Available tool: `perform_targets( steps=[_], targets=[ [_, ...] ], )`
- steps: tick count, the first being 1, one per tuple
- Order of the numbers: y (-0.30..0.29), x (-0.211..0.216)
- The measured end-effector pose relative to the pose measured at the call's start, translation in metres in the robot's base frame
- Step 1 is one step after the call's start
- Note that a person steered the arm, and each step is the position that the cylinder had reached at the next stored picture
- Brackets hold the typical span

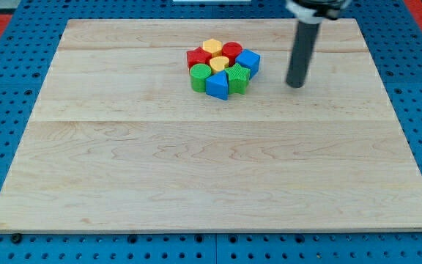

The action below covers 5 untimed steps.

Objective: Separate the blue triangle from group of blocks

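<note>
The wooden board (196, 169) fills most of the view and lies on a blue perforated base (6, 44) that shows around its edges. The dark rod (300, 51) enters from the view's top right and stands nearly upright; my tip (294, 85) rests at board level to the view's right of the block group, apart from every block, with a bare strip of board between it and the nearest one. The arm carries no jaws or fingers, so there is nothing to open, close or hold. All blocks form one tight cluster in the upper middle of the board, each touching its neighbours. The blue triangle (216, 86) sits at the cluster's bottom edge, pressed between the green cylinder (199, 76) on its left and the green star-shaped block (238, 77) on its right. A blue cube (248, 61) occupies the cluster's right side and is the block nearest my tip. A red block (196, 58) sits at the upper left and a red cylinder (231, 51) at the upper right. A yellow hexagonal block (212, 47) tops the cluster, and a smaller yellow block (218, 64), whose shape cannot be made out, lies in its centre.
</note>
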<state>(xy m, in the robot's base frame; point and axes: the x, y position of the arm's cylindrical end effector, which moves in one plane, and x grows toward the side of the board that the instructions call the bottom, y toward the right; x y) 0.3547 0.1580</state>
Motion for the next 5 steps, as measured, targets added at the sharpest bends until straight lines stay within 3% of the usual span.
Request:
perform_targets(
  steps=[1, 2, 5],
  targets=[
    [0.001, -0.064],
    [-0.07, -0.082],
    [-0.154, 0.01]
  ],
)
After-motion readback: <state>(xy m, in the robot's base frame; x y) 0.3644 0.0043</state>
